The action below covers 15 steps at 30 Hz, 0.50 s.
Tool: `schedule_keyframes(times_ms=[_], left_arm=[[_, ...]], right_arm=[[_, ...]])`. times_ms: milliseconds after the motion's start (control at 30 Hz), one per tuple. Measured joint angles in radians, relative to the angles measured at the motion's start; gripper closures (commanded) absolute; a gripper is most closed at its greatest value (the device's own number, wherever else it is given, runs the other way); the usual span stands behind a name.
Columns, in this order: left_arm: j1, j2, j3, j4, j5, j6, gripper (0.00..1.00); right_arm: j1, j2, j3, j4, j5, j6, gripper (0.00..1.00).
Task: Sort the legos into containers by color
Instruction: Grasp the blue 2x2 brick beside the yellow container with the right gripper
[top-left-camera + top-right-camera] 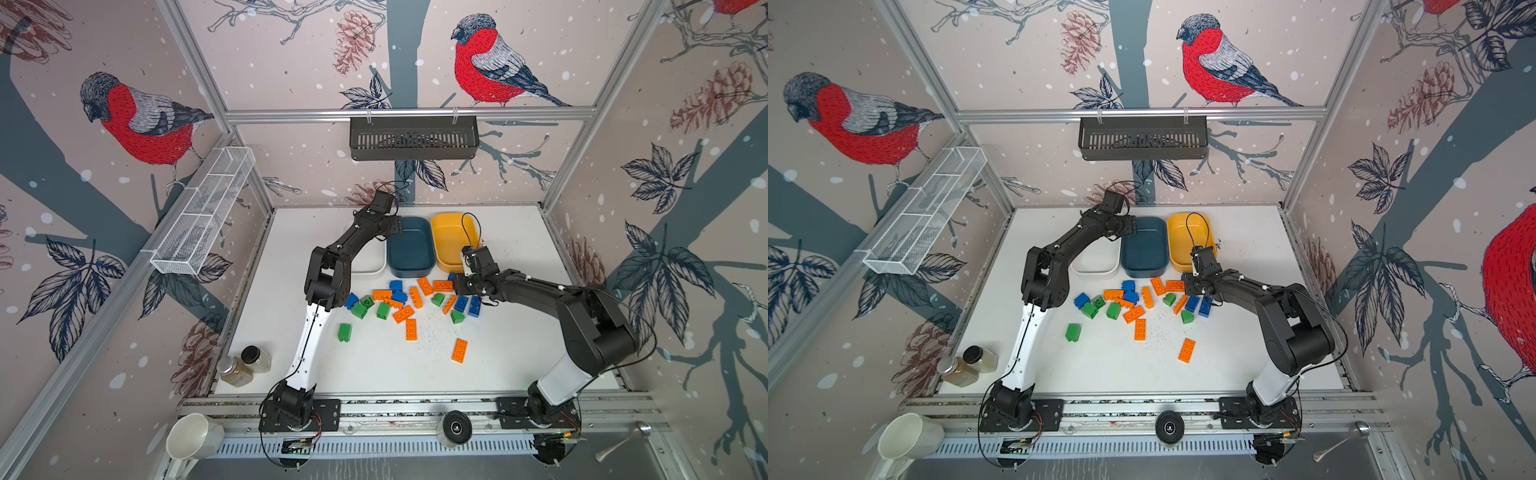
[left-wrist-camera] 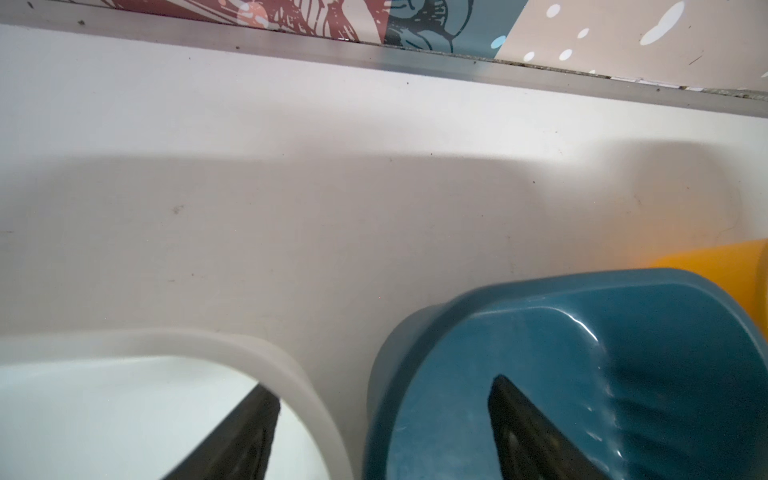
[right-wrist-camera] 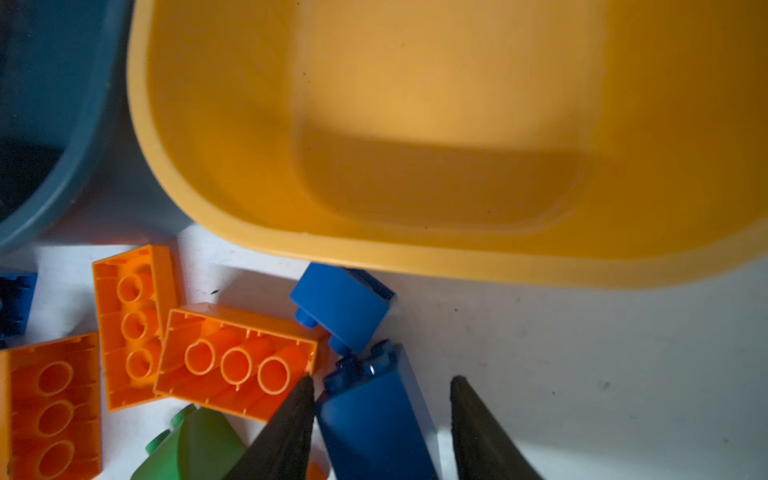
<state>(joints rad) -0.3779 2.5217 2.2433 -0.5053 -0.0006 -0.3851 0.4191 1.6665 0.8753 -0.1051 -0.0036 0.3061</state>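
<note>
Though glossy, chunky studded plastic legos (image 1: 459,350).

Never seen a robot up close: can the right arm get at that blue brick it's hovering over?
Probably yes. The right tool straddles the blue brick, its fingers on either side, with bare table beyond one. An orange brick crowds the other finger, yet seems not to block it.
</note>
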Motion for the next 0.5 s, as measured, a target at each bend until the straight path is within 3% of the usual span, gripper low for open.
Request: schedule_keyframes(times_ms=[500], left_arm=[[0.005,0.037,0.074,0.006,-0.001,-0.008,0.19]], right_arm=[[0.004,0.028,0.015,-0.014,0.028,-0.021,0.67]])
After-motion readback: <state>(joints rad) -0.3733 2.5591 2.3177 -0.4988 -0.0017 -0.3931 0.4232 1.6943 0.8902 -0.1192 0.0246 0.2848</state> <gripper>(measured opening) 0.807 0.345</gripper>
